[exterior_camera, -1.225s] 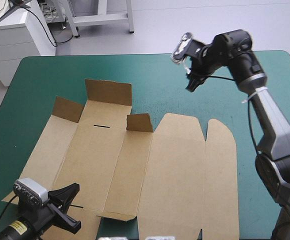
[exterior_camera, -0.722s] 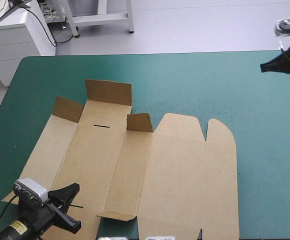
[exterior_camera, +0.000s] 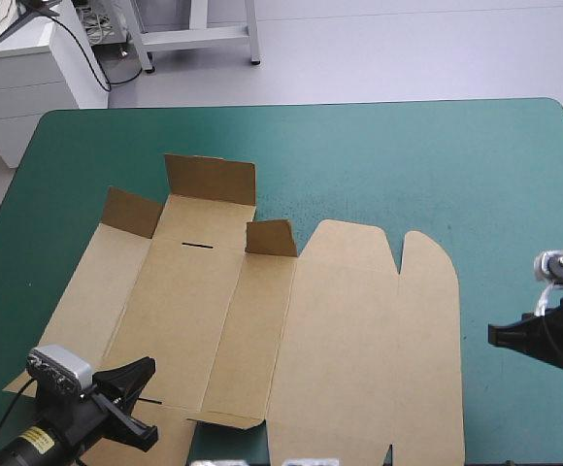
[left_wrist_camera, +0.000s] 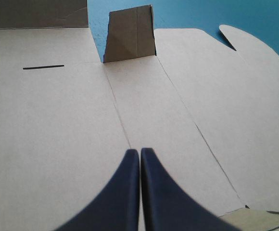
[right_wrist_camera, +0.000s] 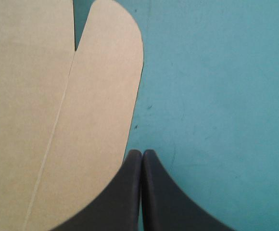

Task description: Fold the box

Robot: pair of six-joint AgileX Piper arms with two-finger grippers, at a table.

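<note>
The brown box point(exterior_camera: 340, 330) lies as a flat cut sheet across the table's middle and near side. Three small flaps point(exterior_camera: 211, 180) stand raised along its far edge. My left gripper point(exterior_camera: 131, 398) is low over the sheet's near left corner. In its wrist view it point(left_wrist_camera: 140, 150) is shut, with bare board point(left_wrist_camera: 82, 120) under and ahead of it and two raised flaps point(left_wrist_camera: 130, 33) farther on. My right gripper point(exterior_camera: 500, 336) is at the table's right side, just off the box's rounded right flap point(right_wrist_camera: 106, 86). It point(right_wrist_camera: 142, 151) is shut over the teal-green cover and holds nothing.
Bare teal-green cover point(exterior_camera: 408, 155) runs along the far side and down the right of the sheet. A white cabinet point(exterior_camera: 29, 68) and a metal frame point(exterior_camera: 199, 34) stand beyond the table's far edge.
My right arm has swung from high over the far right of the table, out past the right edge, down to the near right beside the box. The left arm and the box have not moved.
</note>
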